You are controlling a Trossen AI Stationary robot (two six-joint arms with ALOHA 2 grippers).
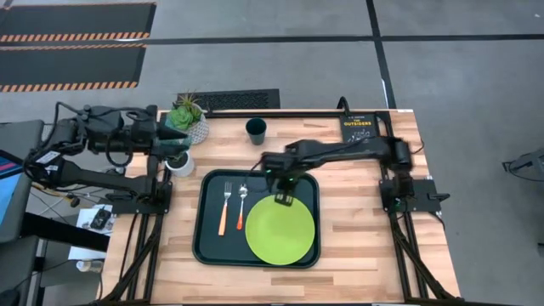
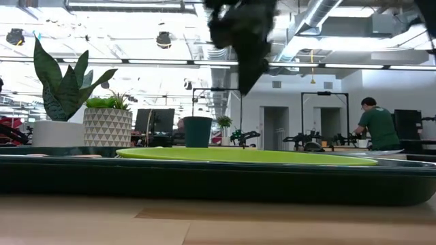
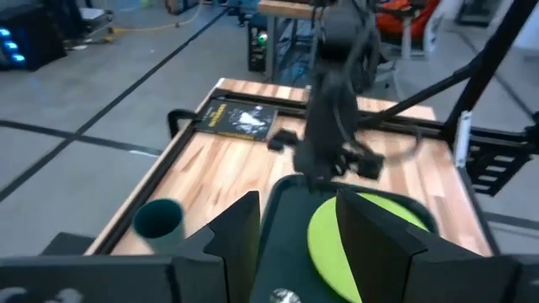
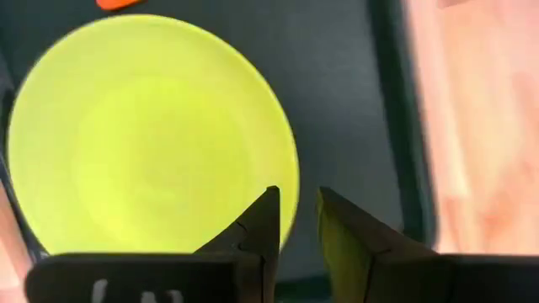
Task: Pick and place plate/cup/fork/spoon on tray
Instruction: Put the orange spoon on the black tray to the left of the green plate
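Observation:
The lime-green plate (image 1: 280, 231) lies in the right half of the dark green tray (image 1: 204, 246); it also shows in the right wrist view (image 4: 152, 135). The fork (image 1: 225, 206) and the spoon (image 1: 241, 206) lie side by side in the tray's left half. The dark green cup (image 1: 256, 130) stands on the table beyond the tray. My right gripper (image 1: 283, 197) hangs open above the plate's far edge, well clear of it in the low view (image 2: 245, 82). My left gripper (image 1: 183, 144) waits open and empty at the table's far left.
A white patterned pot with a plant (image 1: 189, 119) and a small white pot (image 1: 178, 161) stand at the far left, close to my left gripper. A black book (image 1: 359, 127) lies at the far right corner. Bare wood lies right of the tray.

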